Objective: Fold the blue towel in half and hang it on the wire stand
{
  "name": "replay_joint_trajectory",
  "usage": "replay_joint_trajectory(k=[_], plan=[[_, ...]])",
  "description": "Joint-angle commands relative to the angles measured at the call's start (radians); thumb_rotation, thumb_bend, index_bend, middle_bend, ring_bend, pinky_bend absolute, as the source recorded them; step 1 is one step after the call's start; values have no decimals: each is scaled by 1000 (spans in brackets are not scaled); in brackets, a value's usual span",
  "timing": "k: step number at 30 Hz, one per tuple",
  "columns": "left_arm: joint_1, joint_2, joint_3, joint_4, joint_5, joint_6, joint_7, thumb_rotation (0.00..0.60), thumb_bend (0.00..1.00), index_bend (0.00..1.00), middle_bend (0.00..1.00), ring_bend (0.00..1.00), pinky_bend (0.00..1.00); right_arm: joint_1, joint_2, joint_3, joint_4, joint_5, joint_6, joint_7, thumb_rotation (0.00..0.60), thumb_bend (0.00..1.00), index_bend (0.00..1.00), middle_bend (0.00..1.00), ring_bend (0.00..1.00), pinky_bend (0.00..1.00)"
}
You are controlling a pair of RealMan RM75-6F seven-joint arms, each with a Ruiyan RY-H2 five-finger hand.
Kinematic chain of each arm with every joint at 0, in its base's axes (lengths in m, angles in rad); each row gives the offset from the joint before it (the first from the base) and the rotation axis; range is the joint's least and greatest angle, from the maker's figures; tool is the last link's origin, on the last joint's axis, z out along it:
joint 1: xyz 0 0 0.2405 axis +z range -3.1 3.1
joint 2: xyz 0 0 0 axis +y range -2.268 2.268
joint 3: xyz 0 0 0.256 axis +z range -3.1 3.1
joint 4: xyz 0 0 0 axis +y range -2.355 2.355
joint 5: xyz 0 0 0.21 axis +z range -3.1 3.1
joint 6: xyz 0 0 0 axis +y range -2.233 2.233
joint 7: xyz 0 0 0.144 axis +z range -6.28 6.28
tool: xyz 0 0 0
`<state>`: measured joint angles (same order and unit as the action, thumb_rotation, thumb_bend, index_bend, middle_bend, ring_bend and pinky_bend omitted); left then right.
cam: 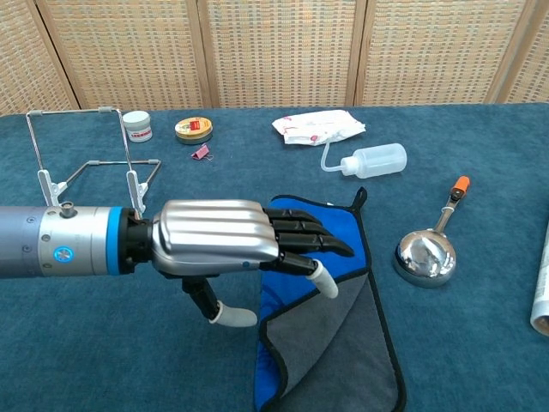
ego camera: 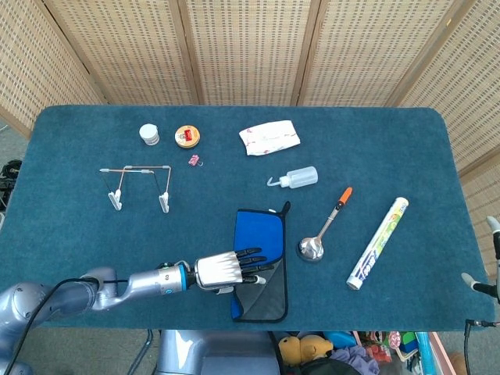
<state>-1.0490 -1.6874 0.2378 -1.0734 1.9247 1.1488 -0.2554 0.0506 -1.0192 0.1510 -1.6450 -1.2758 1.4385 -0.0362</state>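
The blue towel (ego camera: 262, 233) (cam: 346, 228) lies flat near the table's front edge, and its near part is turned over to show the grey underside (cam: 343, 343). My left hand (ego camera: 226, 271) (cam: 223, 239) reaches in from the left just above the towel's left edge. Its fingers are stretched out over the blue cloth, the thumb hangs below, and it holds nothing. The wire stand (ego camera: 144, 167) (cam: 73, 111) stands upright at the back left, apart from the hand. Of my right hand (ego camera: 486, 262) only spread fingertips show at the right edge of the head view.
A metal spoon (ego camera: 312, 248) (cam: 425, 256) with an orange handle tip lies right of the towel. Behind it is a squeeze bottle (ego camera: 301, 177) (cam: 377, 160). A long roll (ego camera: 379, 242) lies far right. A packet (ego camera: 269, 137), tin (ego camera: 187, 136), jar (ego camera: 149, 134) and pink clip (ego camera: 194, 160) sit at the back.
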Motion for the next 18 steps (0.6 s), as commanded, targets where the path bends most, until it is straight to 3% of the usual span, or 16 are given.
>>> replay_joint_trajectory(k=[1,18], plan=[[7,21,4,-16,1,5,-5,600,355,221,0,0,0,1,-1,-1,0,0,-2,-1,600,0,0,0,0,0],[24,-27,10,15,2,-32,-37,600,355,237,0,0,0,4,-5,-1,-2,6,-6,-18,600,0,0,0,0,0]])
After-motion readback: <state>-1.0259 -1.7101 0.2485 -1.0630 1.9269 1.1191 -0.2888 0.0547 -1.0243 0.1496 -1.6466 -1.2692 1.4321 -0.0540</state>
